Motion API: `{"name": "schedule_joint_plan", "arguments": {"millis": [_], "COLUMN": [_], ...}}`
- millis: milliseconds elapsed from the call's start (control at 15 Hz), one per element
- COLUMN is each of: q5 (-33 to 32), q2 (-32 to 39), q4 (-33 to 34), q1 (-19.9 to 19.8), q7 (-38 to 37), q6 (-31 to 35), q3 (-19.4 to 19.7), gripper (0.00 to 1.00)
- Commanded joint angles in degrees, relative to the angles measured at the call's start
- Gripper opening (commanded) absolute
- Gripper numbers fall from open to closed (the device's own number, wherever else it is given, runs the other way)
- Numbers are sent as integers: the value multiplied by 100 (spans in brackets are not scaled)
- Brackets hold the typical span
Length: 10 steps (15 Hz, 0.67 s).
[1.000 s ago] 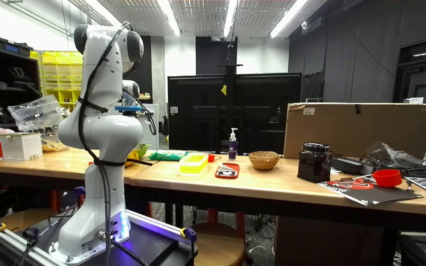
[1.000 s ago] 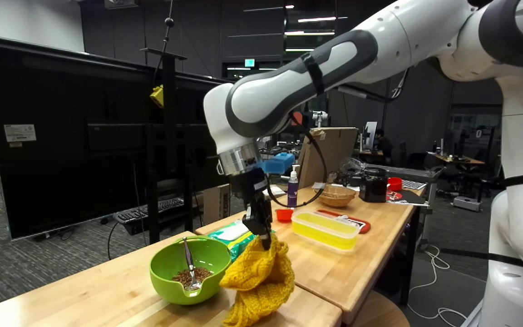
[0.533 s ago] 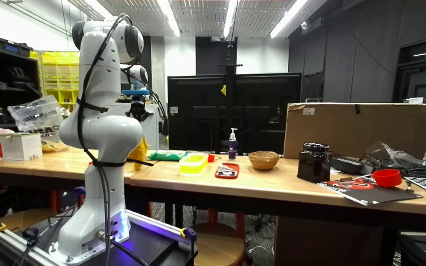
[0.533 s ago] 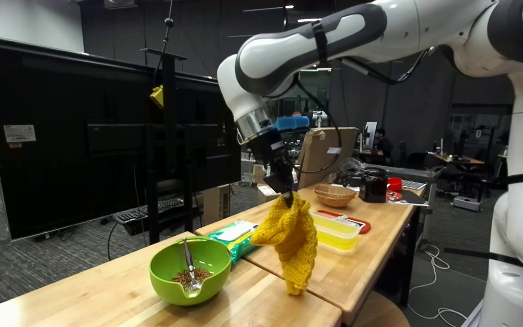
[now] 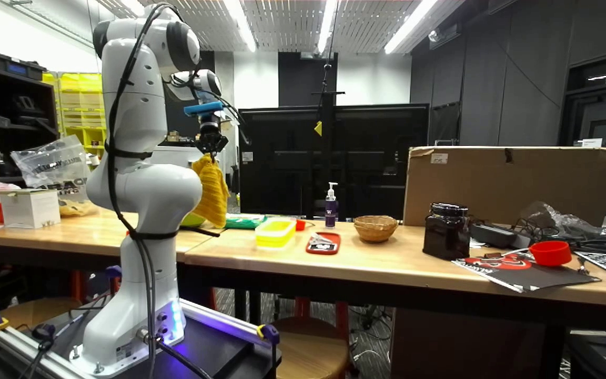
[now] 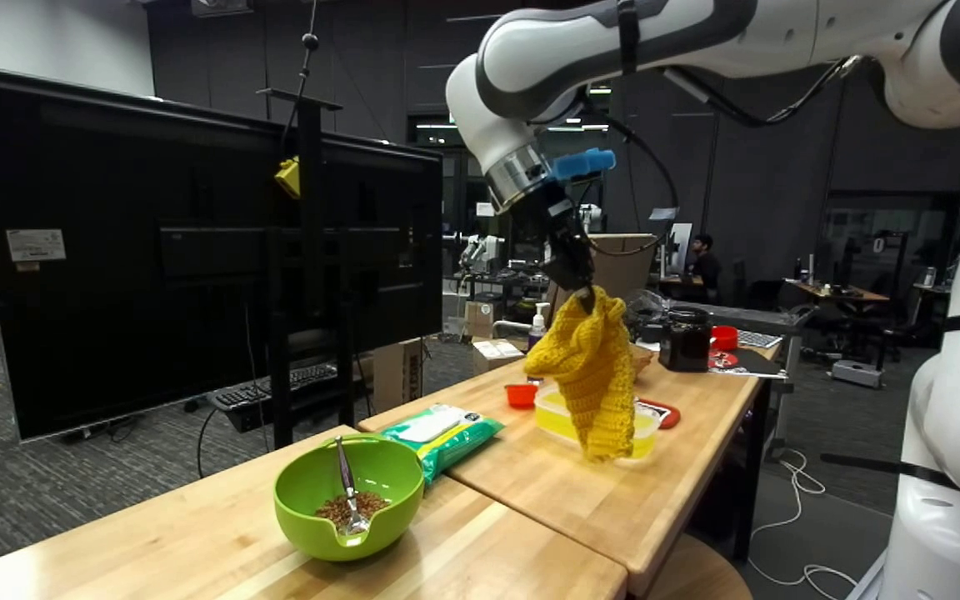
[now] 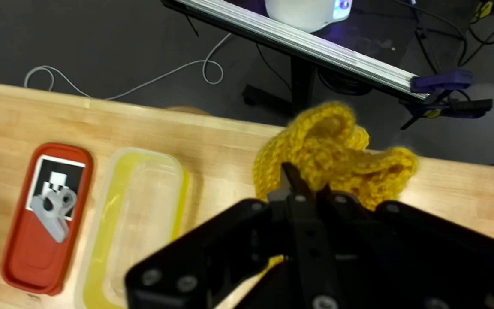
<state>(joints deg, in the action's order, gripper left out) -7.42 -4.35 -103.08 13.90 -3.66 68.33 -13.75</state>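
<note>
Gripper [image 6: 586, 297] pinches yellow knitted cloth [image 6: 601, 367]; pump bottle [image 5: 331, 210] reads "W"

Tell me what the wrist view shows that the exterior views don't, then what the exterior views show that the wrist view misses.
Only the wrist view: the dark footed post beneath the metal rail, and a top-down look at the mustard knitted cloth.

Only the exterior views: the green bowl, the spoon in it, the green packet and the pump bottle.

Shared: the gripper closed on the mustard knitted cloth, the yellow container and the red tray.
</note>
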Motion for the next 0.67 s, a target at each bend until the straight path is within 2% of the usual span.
{"name": "schedule_joint_plan", "arguments": {"millis": [0, 267, 600], "q5": [-435, -696, -744], "q2": [-332, -355, -286], "q4": [-213, -630, -1400], "q1": [-155, -224, -155], "q7": [24, 201, 190], "q6": [-309, 2, 1017], "q3": [107, 181, 121], "gripper": [1, 1, 1]}}
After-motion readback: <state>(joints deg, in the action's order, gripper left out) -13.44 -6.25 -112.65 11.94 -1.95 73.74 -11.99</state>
